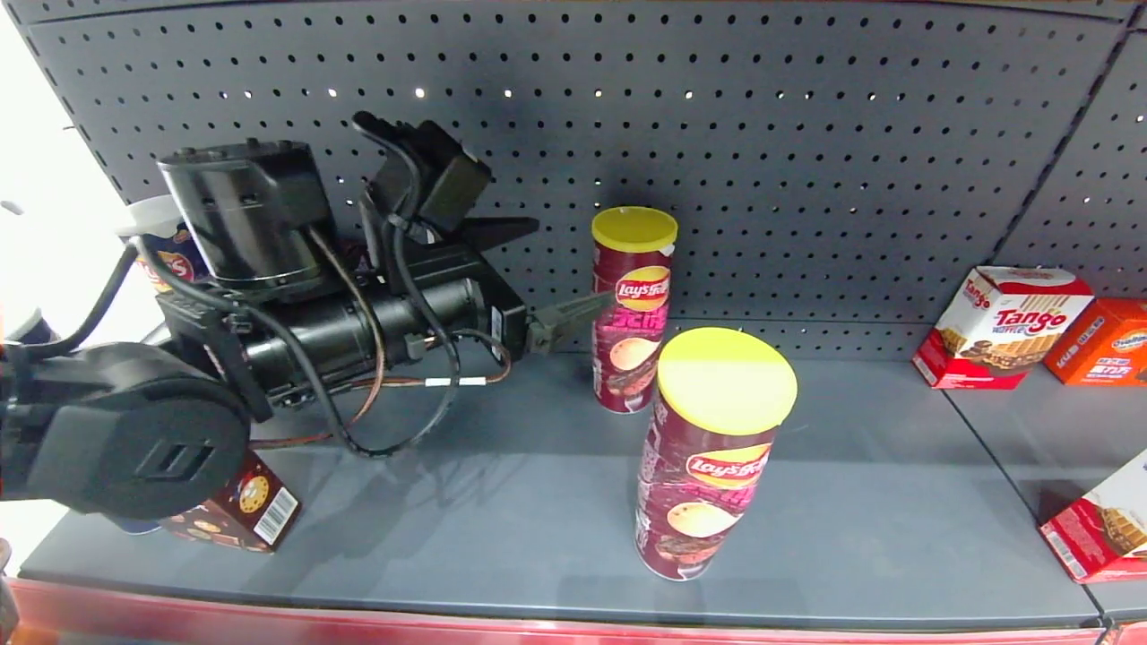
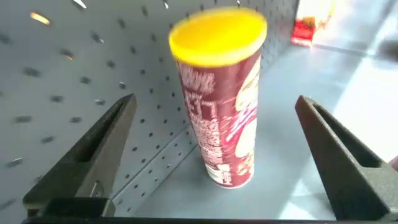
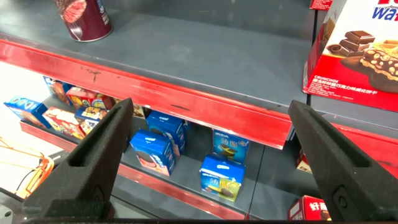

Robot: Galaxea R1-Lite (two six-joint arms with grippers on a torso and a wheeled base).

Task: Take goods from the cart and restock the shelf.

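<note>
A grey shelf (image 1: 502, 502) backed by pegboard (image 1: 762, 134) stretches beneath and ahead of the left end effector (image 1: 573, 264), which hangs level above the shelf floor, fingers pointing along the pegboard. The end effector (image 2: 216, 102) is released, its two dark fingers (image 2: 99, 149) spread wide and gripping nothing.

The rear can (image 1: 632, 313), maroon with a yellow lid, stands upright just ahead of the fingertips, close to the pegboard. In the left wrist view the rear can (image 2: 224, 124) sits in line with the gap between the fingers, clear of both. The front can (image 1: 708, 457), of the same kind, stands upright farther from the end effector, toward the shelf's front edge and apart from the rear can.

Well beyond both cans lie a wafer box (image 1: 1004, 327) and an orange box (image 1: 1102, 340) beside it. A brown box (image 1: 242, 502) lies on the shelf under the left arm, behind the end effector.

The right end effector (image 3: 211, 107) is released and empty, held in front of the shelf's red lip (image 3: 205, 102). Below and beyond its fingers, blue boxes (image 3: 152, 146) stand on a lower shelf (image 3: 186, 186).
</note>
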